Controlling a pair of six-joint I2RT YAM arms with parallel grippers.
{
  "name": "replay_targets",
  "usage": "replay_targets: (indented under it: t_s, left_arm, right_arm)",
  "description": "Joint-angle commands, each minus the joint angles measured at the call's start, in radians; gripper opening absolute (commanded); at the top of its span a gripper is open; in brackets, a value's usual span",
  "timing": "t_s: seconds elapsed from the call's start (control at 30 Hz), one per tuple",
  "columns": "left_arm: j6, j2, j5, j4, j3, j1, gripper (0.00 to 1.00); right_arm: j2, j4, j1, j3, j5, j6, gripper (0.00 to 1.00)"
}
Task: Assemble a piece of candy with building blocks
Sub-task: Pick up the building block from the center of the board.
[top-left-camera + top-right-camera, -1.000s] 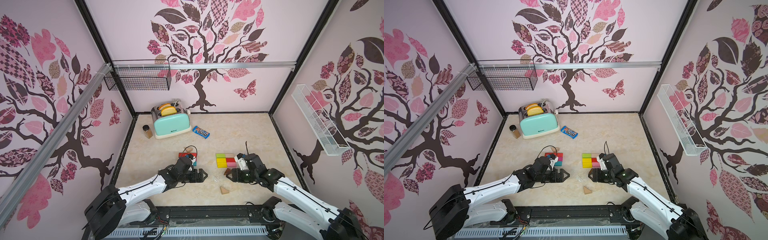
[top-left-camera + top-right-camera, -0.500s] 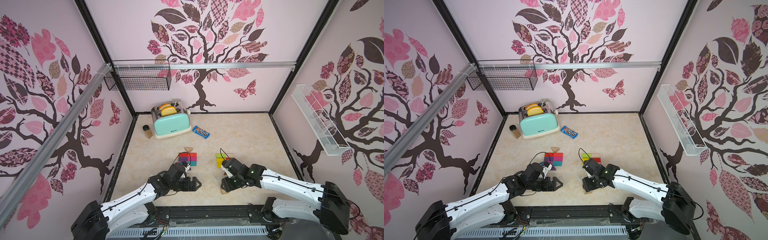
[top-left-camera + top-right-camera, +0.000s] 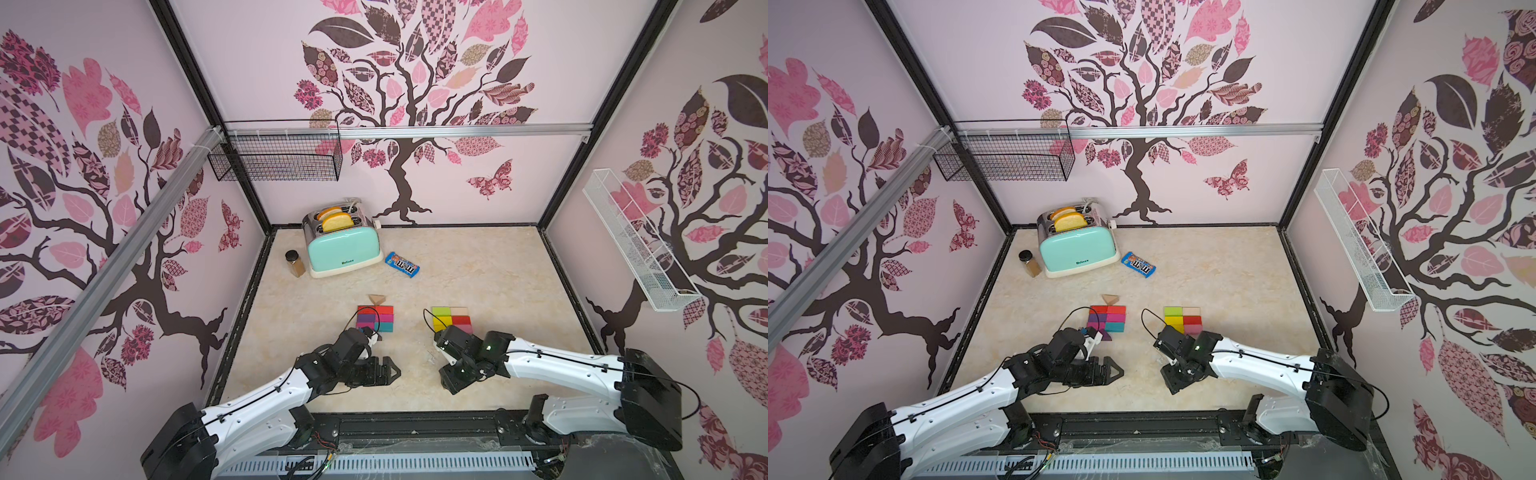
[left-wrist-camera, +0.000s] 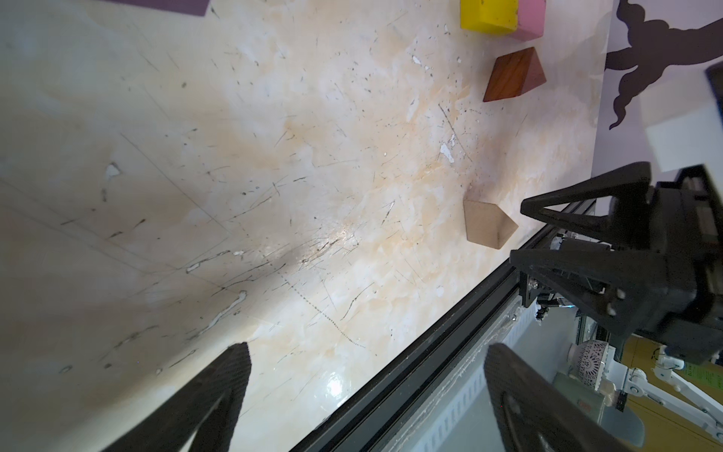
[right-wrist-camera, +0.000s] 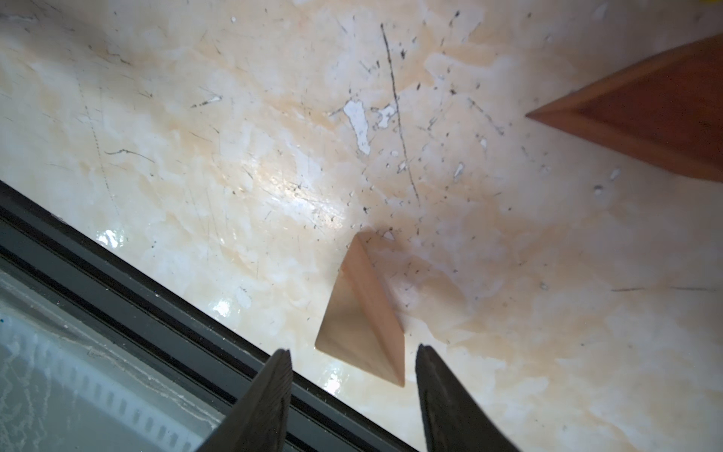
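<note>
Tan triangle (image 5: pixel 362 313): pale wood wedge (sharp ridge); right gripper (image 5: pixel 354 348) parted around it, left gripper (image 4: pixel 367 346) spread.

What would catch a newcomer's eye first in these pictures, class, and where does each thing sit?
A mint toaster holding bread stands back left on the table. Mid-table lie a red-purple-teal block patch and a yellow-green-red block patch. Near the front edge, the right end effector straddles a tan triangle, jaws open; the left end effector gapes wide, holding nothing.

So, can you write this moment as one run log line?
left tool: open, empty | right tool: open, tips at tan triangle, not gripping | brown triangle: untouched
</note>
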Motion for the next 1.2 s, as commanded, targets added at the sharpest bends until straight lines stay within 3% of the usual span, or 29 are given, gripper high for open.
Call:
replay_targets:
  t_s: [0.0,0.47,0.83,0.93,1.17]
  left_arm:
    - [-0.017,-0.016,0.010,0.015,-0.016,0.007,0.98]
    - [-0.012,-0.043,0.008,-0.012,-0.010,0.029,0.98]
    - [-0.021,-0.079,0.022,-0.022,-0.023,0.069,0.98]
    - [-0.014,-0.079,0.020,-0.024,-0.009,0.070,0.98]
    - [0.035,-0.090,0.008,-0.106,0.077,0.073,0.98]
  right_arm:
    - [0.025,0.003,0.012,0.028,0.031,-0.025,0.54]
    - [0.088,0.029,0.021,0.046,0.030,-0.065,0.46]
    - [0.091,-0.010,0.021,0.102,0.057,-0.084,0.21]
    - [0.107,-0.067,-0.003,0.211,0.115,-0.155,0.21]
    - [0.223,-0.144,-0.218,0.522,0.107,-0.473,0.21]
